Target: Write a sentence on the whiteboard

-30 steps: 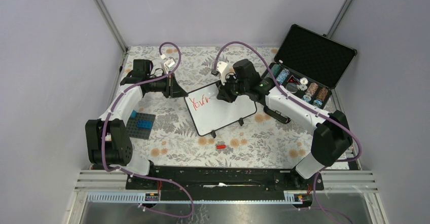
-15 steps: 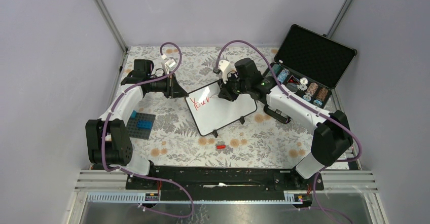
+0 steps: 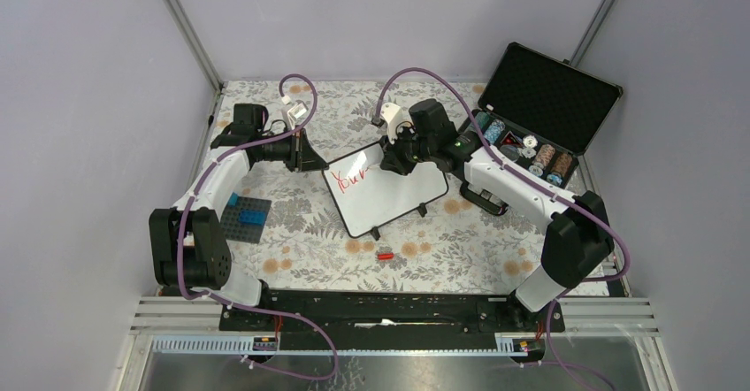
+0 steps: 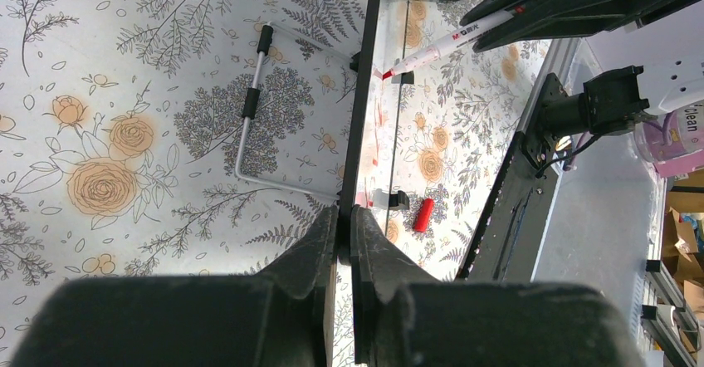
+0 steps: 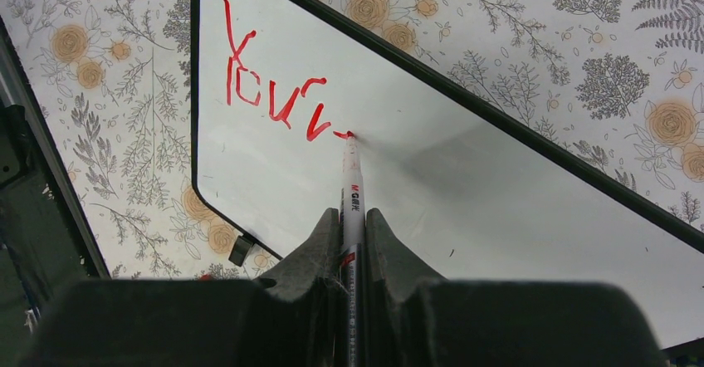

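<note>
- The whiteboard (image 3: 389, 198) lies at a slant in the middle of the flowered table (image 3: 309, 249), between the two arms
- The left gripper (image 4: 344, 217) has its jaws pressed together on the board's thin black rim at its left edge, apparently steadying it
- The right gripper (image 5: 352, 216) pinches a red marker (image 5: 349, 168), whose tip touches the white surface
- The sentence (image 5: 274, 93) is only begun: red letters reading roughly "You'v" sit at the left end of the board, and the tip rests at the end of a short stroke just past them
- The step in hand looks like writing the first word, and most of the board is blank
- The next move calls for light, even pressure to finish this letter, then travel into the blank area with the left grip firm so the board cannot slide
- A small red cap (image 3: 385, 255) lies on the table near the board's near edge
</note>
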